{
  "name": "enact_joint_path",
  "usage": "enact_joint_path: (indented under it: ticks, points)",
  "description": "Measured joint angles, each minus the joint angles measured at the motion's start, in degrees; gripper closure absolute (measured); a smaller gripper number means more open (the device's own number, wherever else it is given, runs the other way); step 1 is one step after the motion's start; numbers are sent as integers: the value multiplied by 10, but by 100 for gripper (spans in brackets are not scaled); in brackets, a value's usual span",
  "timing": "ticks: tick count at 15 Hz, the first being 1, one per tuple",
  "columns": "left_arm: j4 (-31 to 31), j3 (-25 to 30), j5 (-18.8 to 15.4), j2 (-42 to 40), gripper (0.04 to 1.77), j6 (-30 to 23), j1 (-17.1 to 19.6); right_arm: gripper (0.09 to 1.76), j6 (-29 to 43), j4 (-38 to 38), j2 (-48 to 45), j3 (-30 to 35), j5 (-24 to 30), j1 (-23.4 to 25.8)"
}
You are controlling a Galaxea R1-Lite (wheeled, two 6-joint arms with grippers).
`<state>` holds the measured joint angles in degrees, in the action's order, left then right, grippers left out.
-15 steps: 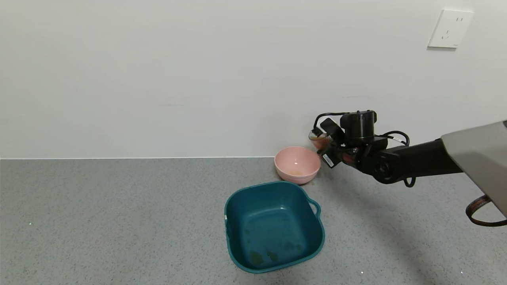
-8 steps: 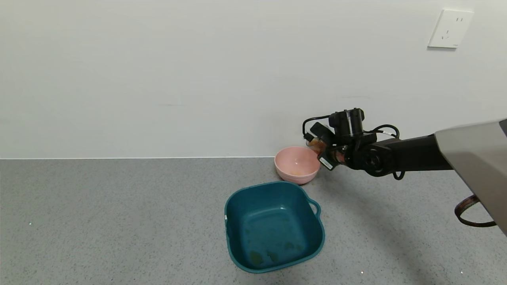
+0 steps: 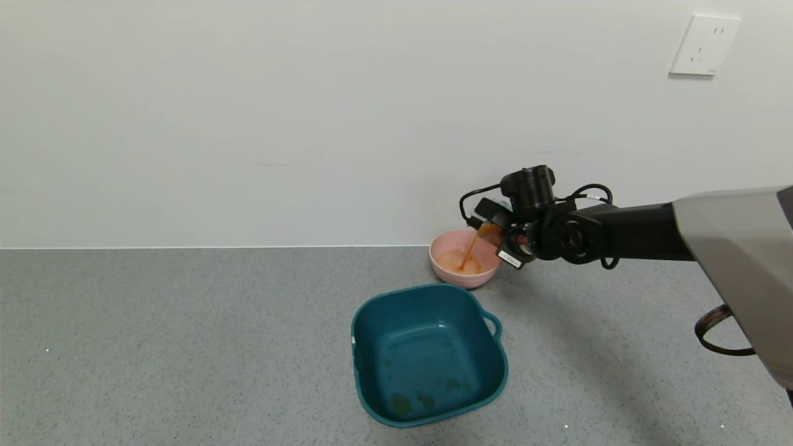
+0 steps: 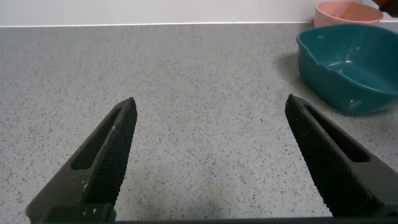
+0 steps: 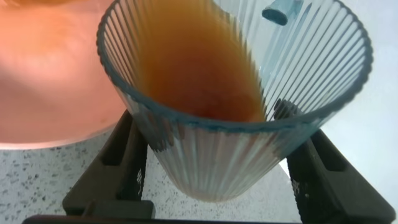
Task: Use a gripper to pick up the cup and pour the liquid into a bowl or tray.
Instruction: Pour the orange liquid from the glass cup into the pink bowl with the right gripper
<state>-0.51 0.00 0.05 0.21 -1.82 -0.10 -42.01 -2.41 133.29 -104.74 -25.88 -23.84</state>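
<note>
My right gripper (image 3: pixel 495 229) is shut on the ribbed pale blue-green cup (image 5: pixel 230 124) and holds it tipped over the far right rim of the pink bowl (image 3: pixel 443 263). A thin stream of reddish-brown liquid (image 3: pixel 469 253) runs from the cup's lip into the bowl and pools at the bottom. In the right wrist view the liquid (image 5: pixel 199 68) lies along the cup's tilted inner wall, with the bowl (image 5: pixel 50 74) behind it. In the head view the cup is mostly hidden behind the gripper. My left gripper (image 4: pixel 208 162) is open and empty, well above bare counter.
A square teal tub (image 3: pixel 427 353) with one handle stands in front of the bowl, with a few stains inside; it also shows in the left wrist view (image 4: pixel 348 68). The grey counter (image 3: pixel 186 347) meets the white wall just behind the bowl. A wall socket (image 3: pixel 703 44) is at upper right.
My right gripper has turned at the bowl's rim and tipped the cup further. Liquid now streams into the bowl, which held almost none before.
</note>
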Motion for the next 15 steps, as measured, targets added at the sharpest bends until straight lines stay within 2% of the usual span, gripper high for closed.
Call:
enact_joint_path:
  ticks: [8,15]
  points:
    - [0,0,0,0,9,0,0,54,-25,-109,23,-80,-49,-13]
    - [0,0,0,0,9,0,0,54,-67,-113,20,-91,-59,-17]
